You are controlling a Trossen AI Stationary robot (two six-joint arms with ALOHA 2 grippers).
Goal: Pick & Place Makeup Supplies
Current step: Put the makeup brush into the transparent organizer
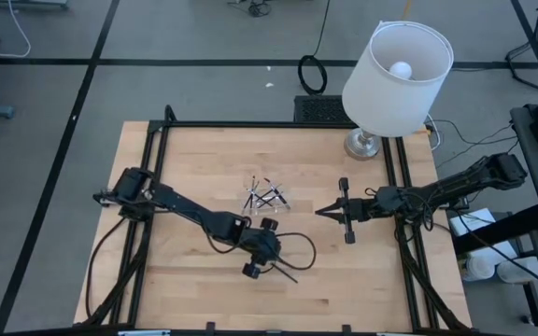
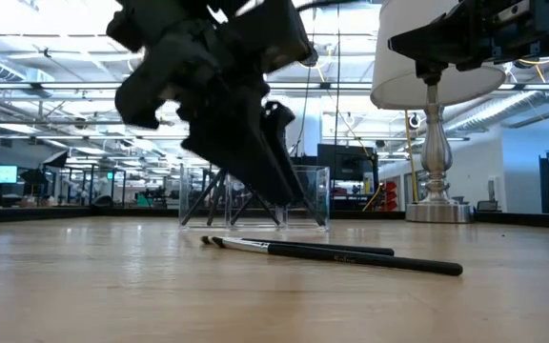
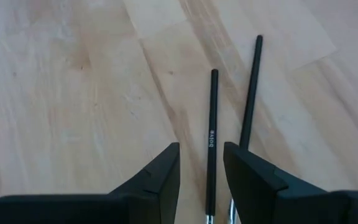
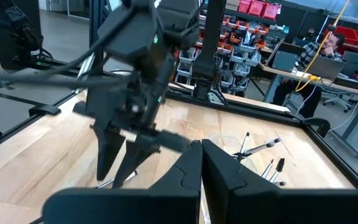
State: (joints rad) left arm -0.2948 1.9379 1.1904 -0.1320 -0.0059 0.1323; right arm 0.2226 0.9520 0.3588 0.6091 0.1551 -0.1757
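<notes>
Dark brushes (image 3: 212, 143) flat on table, roughly parallel, below left gripper (image 3: 201, 180) jaws.

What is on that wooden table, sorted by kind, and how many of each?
loose makeup sticks lying on the wood: 2
clear tray: 1
lamp: 1
robot arms, left arm and right arm: 2
Total: 6, not counting the bunched sticks standing in the tray, which overlap too much to count.
</notes>
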